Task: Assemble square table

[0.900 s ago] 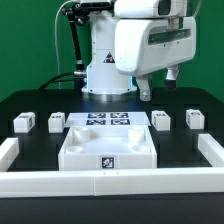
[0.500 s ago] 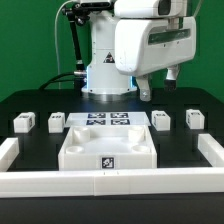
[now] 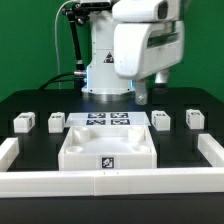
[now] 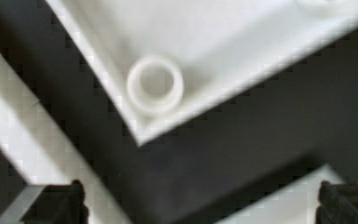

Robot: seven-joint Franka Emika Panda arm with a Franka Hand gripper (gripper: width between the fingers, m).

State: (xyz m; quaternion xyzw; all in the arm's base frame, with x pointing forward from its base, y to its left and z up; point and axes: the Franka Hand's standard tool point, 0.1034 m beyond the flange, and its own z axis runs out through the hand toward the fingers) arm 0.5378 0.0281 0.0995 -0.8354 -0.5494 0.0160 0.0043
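Observation:
The square tabletop (image 3: 108, 148), a white slab with a raised rim and a tag on its front wall, lies in the middle of the black table. Two white legs (image 3: 23, 122) (image 3: 56, 122) stand on the exterior view's left, and two more (image 3: 161, 120) (image 3: 195, 118) on its right. My gripper (image 3: 150, 86) hangs high over the front of the table, right of the middle, open and empty, touching nothing. In the wrist view the dark fingertips (image 4: 44, 205) sit wide apart around my gripper (image 4: 197, 206), above a slab corner with a round hole (image 4: 155, 82).
The marker board (image 3: 108, 122) lies flat behind the tabletop. White border rails run along the front (image 3: 110, 180) and both sides (image 3: 8, 150) (image 3: 212, 150). The robot's base (image 3: 105, 60) and a black cable stand at the back.
The hand has turned and shifted a little toward the exterior view's left. The parts on the table have not moved.

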